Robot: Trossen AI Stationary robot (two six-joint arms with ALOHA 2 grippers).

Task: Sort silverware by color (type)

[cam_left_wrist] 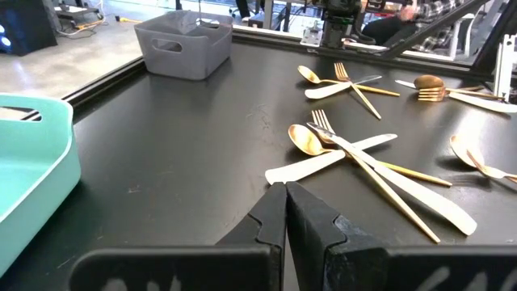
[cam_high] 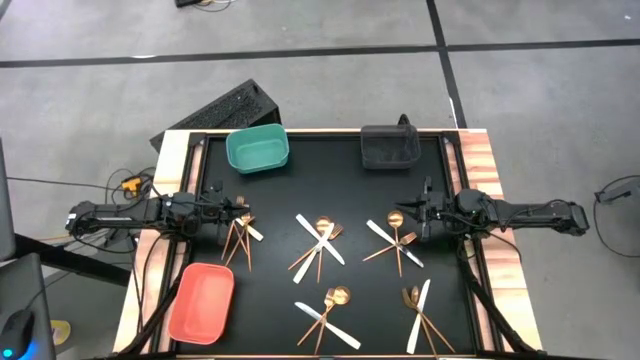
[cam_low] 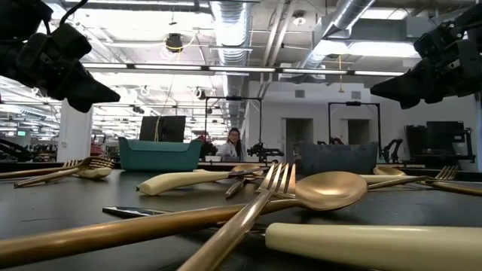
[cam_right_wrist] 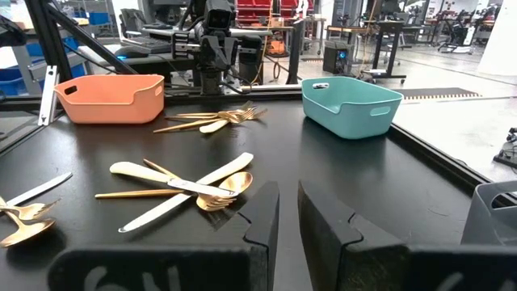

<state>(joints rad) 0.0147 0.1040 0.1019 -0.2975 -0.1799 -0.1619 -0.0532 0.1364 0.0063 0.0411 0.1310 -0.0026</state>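
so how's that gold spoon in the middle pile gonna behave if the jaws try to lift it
The gold spoon looks rigid and glossy, so it may slip. It lies flat and thin on the table, likely hard to get under. A white knife and fork cross it, so they'll probably shift too.

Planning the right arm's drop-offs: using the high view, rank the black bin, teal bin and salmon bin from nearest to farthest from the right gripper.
From the right gripper, at the table's right side:
1. Black bin, far edge, right of centre.
2. Teal bin, far edge, left of centre.
3. Salmon bin, near-left corner.

silverware (cam_high: 322, 240) clusters mid-table (gaps between), bins (cam_high: 257, 149) edgeward
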